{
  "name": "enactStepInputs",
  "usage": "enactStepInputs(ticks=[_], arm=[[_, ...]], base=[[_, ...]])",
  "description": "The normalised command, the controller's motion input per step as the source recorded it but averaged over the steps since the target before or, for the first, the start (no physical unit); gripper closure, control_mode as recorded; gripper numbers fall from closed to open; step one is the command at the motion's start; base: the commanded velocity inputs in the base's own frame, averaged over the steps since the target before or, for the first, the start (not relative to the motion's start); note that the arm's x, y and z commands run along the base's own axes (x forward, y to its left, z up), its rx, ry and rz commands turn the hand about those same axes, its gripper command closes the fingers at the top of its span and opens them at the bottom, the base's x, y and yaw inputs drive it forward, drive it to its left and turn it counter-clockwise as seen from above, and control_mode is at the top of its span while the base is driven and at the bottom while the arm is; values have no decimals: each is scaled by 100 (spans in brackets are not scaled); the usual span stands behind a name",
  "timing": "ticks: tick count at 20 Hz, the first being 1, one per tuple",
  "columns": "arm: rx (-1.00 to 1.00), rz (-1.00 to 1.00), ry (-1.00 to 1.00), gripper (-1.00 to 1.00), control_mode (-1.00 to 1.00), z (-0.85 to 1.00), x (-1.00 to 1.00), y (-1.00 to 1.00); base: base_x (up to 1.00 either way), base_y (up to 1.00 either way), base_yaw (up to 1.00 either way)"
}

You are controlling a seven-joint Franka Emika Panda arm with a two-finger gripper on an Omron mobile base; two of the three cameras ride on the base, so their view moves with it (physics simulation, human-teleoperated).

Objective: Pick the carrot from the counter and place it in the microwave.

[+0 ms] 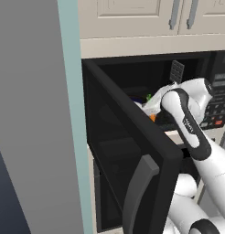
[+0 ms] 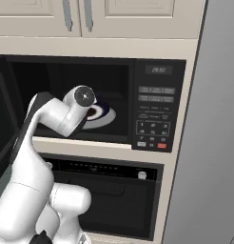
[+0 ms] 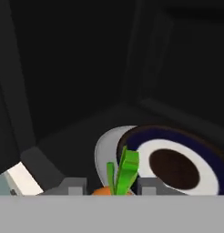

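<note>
The black microwave [image 2: 157,109] stands open, and its door [image 1: 119,146] swings out to the left. My arm reaches into the cavity. In the hand view my gripper [image 3: 110,189] is shut on the carrot [image 3: 103,191], whose green top [image 3: 125,170] sticks up between the fingertips [image 3: 75,186]. A bit of the orange carrot [image 1: 152,117] also peeks out past the door's edge beside my hand. Just ahead of the carrot, on the microwave floor, lies a round plate [image 3: 177,164] with a dark blue ring. The counter is out of view.
The door's curved grey handle [image 1: 138,192] juts toward the base. A dark built-in oven [image 2: 109,190] sits under the microwave. Cream cabinets [image 2: 123,19] hang above. A tall grey panel [image 1: 36,114] borders the left, another [image 2: 214,143] the right.
</note>
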Motion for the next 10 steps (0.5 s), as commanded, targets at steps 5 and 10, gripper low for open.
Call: enactStepInputs(ticks=[5, 10], arm=[[3, 3, 0, 100, -100, 0, 93, 23], [-1, 5, 0, 100, -100, 14, 57, 1]], base=[[0, 0, 0], [0, 0, 0]])
